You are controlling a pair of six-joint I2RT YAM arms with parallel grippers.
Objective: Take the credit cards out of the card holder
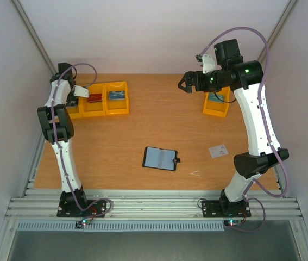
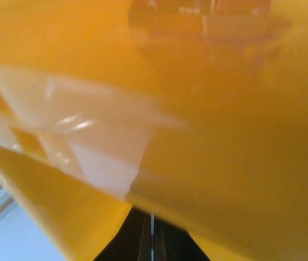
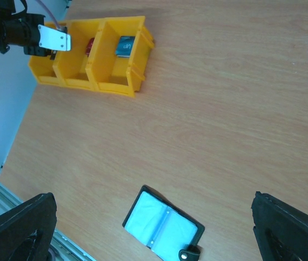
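Observation:
The card holder (image 1: 160, 158) lies open on the table, grey-blue inside up, tab to the right; the right wrist view also shows the card holder (image 3: 163, 227). A whitish credit card (image 1: 218, 150) lies flat to its right. A red credit card (image 1: 94, 98) rests in the middle yellow bin and shows as a red card (image 3: 90, 46) from the right wrist. My left gripper (image 1: 77, 91) is shut, down at the leftmost bin; its dark fingers (image 2: 143, 242) press together against blurred yellow plastic. High over the back of the table, my right gripper (image 1: 183, 83) is open and holds nothing.
A row of three yellow bins (image 1: 106, 111) stands at the back left, and the right-hand one holds a blue item (image 1: 118, 95). A single yellow bin (image 1: 217, 109) sits at the back right under the right arm. A pale blurred patch (image 2: 88, 141) fills part of the left wrist view.

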